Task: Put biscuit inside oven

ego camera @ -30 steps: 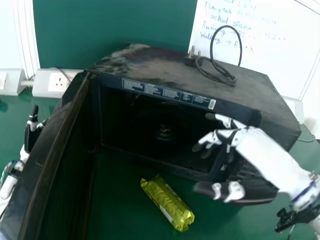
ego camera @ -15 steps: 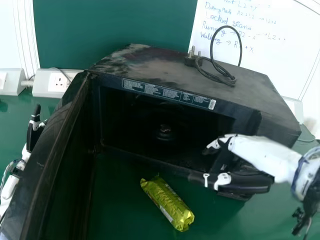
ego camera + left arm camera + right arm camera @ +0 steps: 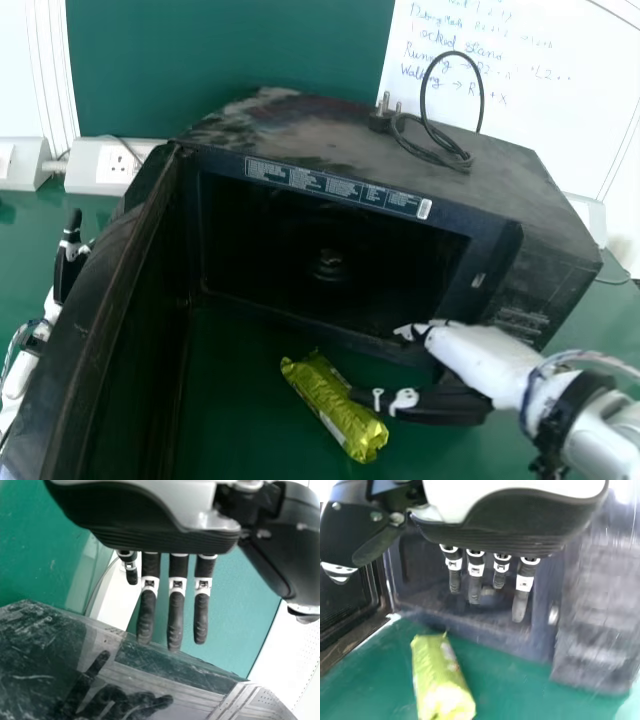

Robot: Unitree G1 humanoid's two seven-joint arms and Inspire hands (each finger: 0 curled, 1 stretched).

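In the head view my right hand [image 3: 430, 402] is low in front of the oven's right part, its thumb by the biscuit pack. The yellow-green biscuit pack [image 3: 335, 408] lies on the green table before the oven. The black oven [image 3: 500, 235] stands with its door [image 3: 95, 330] swung out on the left. My left hand [image 3: 68, 262] is beyond the door, at the view's left side. In the right wrist view the fingers of my right hand [image 3: 475, 575] are straight, apart from the biscuit pack [image 3: 440, 680]. Straight fingers show on my left hand [image 3: 175, 605] in the left wrist view, near the glossy door [image 3: 140, 680].
A power cable with its plug [image 3: 430, 145] lies on top of the oven. White socket boxes [image 3: 110, 165] stand behind it at the left. A whiteboard [image 3: 540, 90] with writing is at the back right. The oven door's edge stands between my left hand and the pack.
My right hand has come down from the oven's opening toward the table and the biscuit pack. The pack and the oven have stayed put; my left hand has hardly moved.
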